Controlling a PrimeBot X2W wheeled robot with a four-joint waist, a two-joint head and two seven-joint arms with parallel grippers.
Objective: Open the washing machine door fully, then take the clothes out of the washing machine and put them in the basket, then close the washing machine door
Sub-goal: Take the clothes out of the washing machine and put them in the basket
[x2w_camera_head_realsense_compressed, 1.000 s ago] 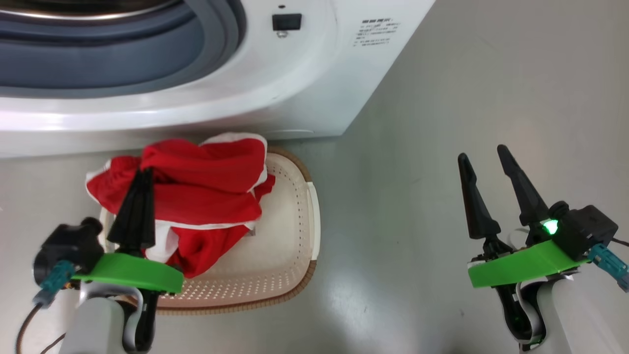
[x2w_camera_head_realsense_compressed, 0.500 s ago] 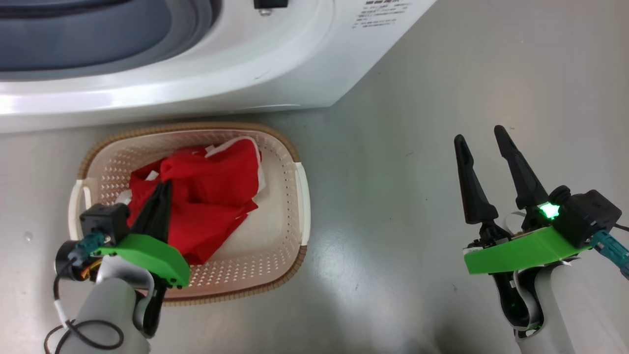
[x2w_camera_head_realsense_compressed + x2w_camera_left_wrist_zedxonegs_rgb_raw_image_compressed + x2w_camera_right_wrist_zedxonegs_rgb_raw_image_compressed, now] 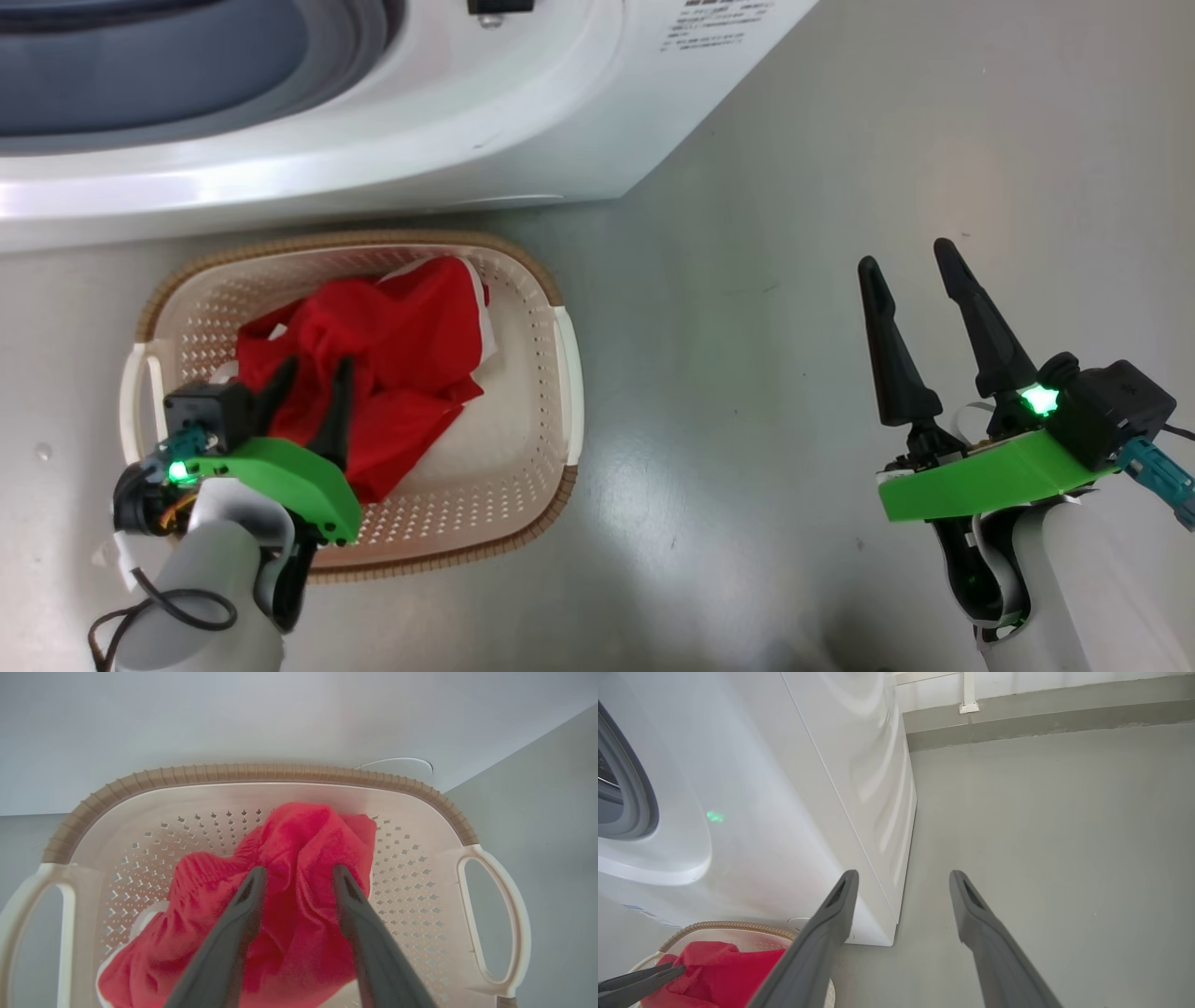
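Nearest, the left pincer point(image 3: 316, 369) dips into the basket point(image 3: 509, 439) with its two dark fingers parted. The red cloth lies loose between and under them in the left wrist view, pinched by neither, so it reads as a pincer let go over the drop spot, not one carrying. Off to the other side the right pincer point(image 3: 904, 259) hangs over bare grey floor point(image 3: 794, 280) with its fingers spread wide and nothing in them, likely parked there to keep out of the way. The clothes point(image 3: 392, 336) sit inside the basket, heaped toward its left and back. They are a crumpled bright red bundle with soft ridged folds and slips of white edging at the top and left. The perforated cream bottom is bare on the right, by the pale side handle point(image 3: 569, 373). The basket stands on the floor just in front of the washing machine point(image 3: 467, 112), probably set there so a load travels only a short way from drum to basket. Farthest, the machine's glossy white front curves up to the grey-blue gasket point(image 3: 140, 84) of its open mouth, so closing the door looks like what is left.
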